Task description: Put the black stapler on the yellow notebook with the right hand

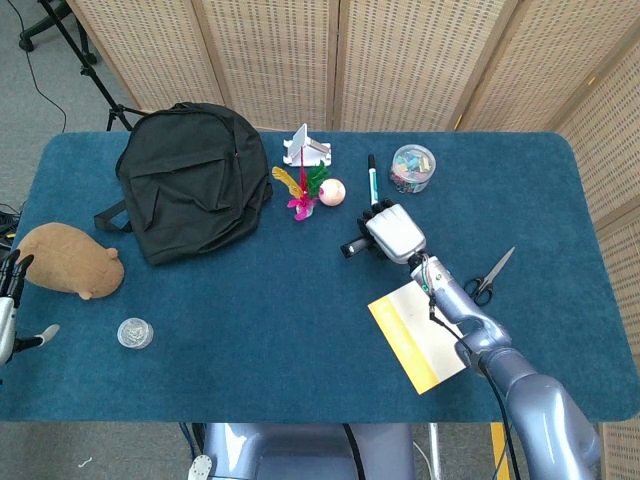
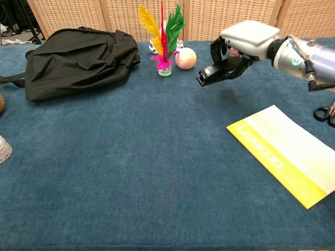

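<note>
My right hand (image 1: 393, 230) (image 2: 242, 46) grips the black stapler (image 1: 353, 247) (image 2: 212, 74) and holds it up off the blue table, its front end poking out to the left of the fingers. The yellow notebook (image 1: 425, 334) (image 2: 293, 153) lies flat on the table, nearer the front edge and to the right of the hand. In the head view, my left hand (image 1: 10, 300) sits at the far left edge, fingers apart, holding nothing.
A black backpack (image 1: 190, 180) (image 2: 73, 60) fills the back left. A feather shuttlecock (image 1: 302, 190) (image 2: 164, 36), a small ball (image 1: 331, 192) (image 2: 186, 58), a marker (image 1: 371, 178), a jar (image 1: 412, 167), scissors (image 1: 490, 277), a brown plush (image 1: 70, 260) and a small clear tub (image 1: 134, 332) lie around.
</note>
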Available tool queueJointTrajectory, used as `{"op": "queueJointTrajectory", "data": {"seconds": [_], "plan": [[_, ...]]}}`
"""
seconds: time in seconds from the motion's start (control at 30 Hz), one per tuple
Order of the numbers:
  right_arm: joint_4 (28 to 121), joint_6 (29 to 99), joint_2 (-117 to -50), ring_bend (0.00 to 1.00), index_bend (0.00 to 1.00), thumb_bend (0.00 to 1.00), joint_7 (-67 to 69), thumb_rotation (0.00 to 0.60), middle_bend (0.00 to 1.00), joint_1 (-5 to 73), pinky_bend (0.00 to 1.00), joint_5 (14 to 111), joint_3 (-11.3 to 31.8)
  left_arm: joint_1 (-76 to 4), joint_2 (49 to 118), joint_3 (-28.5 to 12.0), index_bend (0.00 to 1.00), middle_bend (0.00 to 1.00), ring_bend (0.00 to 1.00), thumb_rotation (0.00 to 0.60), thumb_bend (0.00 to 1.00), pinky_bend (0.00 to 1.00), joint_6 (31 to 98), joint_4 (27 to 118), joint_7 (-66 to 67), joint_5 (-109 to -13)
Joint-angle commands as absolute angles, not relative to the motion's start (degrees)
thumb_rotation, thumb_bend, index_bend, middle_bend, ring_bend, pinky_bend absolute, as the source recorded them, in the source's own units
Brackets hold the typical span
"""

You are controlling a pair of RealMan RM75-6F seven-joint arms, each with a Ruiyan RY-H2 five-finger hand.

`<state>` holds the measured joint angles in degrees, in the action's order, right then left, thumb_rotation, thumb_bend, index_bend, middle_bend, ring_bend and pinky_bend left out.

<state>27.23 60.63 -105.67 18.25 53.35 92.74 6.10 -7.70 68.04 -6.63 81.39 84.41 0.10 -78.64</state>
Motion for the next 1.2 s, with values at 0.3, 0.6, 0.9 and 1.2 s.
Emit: {"op": "queueJointTrajectory", "data": {"seconds": [0.3,0.6,0.9,1.2], "plan": [[65.08,77.26,-80.24,0.39,0.56,0.47,3.22,0.6,0.46,43.22,0.31,98.37,0.68,-7.56,66.72,-5.42,0.0,0.0,0.0,0.6,0.0,0.0,82.6,84.9,-1.77,-81.87],[78.65,78.4,-73.26,0.39,0.56,0.49,-8.8,0.6,0.46,36.53,0.31,99.98,-3.93,-7.13,66.09,-4.61,0.0,0.0,0.0,0.6,0.0,0.0,83.36,84.24,-3.64,-83.34],[78.68,74.8,-76.54,0.39,0.56,0.5,-14.56,0.6,0.46,33.23,0.31,97.73,-4.78,-6.73,65.65,-4.06,0.0,0.0,0.0,0.6,0.0,0.0,84.13,84.9,-3.77,-84.22],[78.17,70.24,-79.92,0.39,0.56,0.5,-18.1,0.6,0.46,32.56,0.32,95.39,-4.29,-6.72,65.62,-4.12,0.0,0.0,0.0,0.6,0.0,0.0,83.51,84.31,-4.06,-83.39]]}}
